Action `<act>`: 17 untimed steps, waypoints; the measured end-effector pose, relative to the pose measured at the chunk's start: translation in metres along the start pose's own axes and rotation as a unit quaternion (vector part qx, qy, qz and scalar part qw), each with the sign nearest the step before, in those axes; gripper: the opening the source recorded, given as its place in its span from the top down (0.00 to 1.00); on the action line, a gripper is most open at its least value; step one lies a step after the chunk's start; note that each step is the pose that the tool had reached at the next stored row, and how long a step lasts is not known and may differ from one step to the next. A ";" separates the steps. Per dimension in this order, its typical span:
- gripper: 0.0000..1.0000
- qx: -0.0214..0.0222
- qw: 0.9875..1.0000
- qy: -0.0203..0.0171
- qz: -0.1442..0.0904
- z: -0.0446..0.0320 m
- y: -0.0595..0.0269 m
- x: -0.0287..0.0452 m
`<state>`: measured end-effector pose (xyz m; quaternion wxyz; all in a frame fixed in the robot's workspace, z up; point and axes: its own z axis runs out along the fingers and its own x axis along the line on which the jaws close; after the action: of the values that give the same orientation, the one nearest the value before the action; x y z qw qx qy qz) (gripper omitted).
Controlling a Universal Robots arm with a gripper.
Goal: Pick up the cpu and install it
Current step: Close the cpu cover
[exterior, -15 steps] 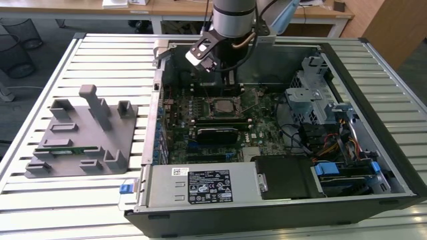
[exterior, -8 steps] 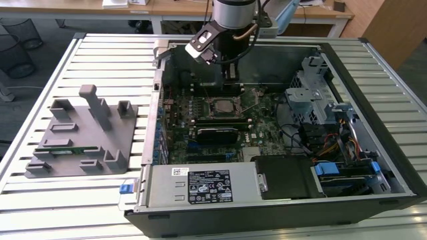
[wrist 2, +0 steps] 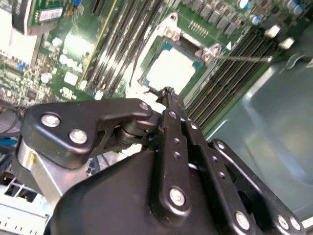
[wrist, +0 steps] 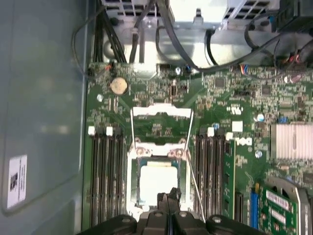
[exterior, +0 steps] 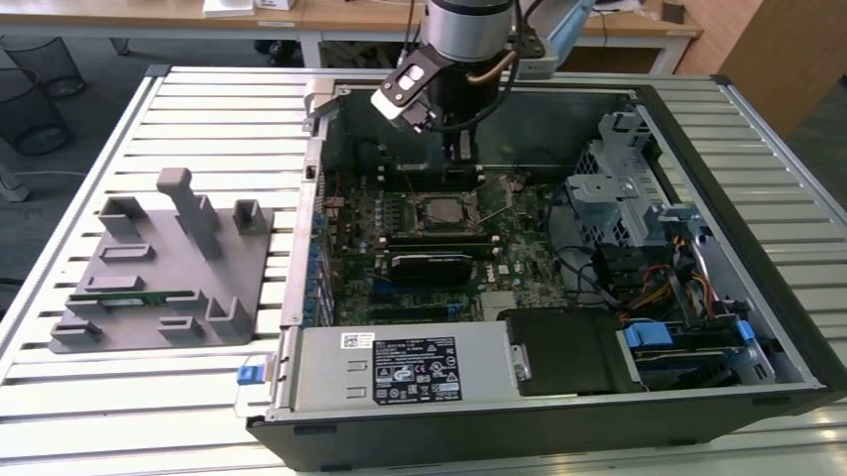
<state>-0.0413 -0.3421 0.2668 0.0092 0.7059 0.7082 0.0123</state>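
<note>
The cpu (wrist: 154, 178) lies in its socket (wrist: 133, 186) between memory slots (wrist: 105, 181), the gripper (wrist: 168, 195) pressed together some way above it.

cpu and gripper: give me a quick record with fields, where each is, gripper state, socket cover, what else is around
cpu: lying flat in the motherboard socket, silver top up
gripper: fingers shut, tips some way above the cpu, not touching it
held: nothing seen between the fingers
socket cover: open, clear of the cpu
computer case: open on a slatted table
grey tray: at the exterior view's left of the case, with a green memory stick on it
</note>
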 end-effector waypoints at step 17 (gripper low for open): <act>0.89 0.005 1.000 0.000 0.000 0.0027 0.0423 -0.0002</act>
<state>0.0011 -0.3422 0.2654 0.0053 0.7059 0.7083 0.0084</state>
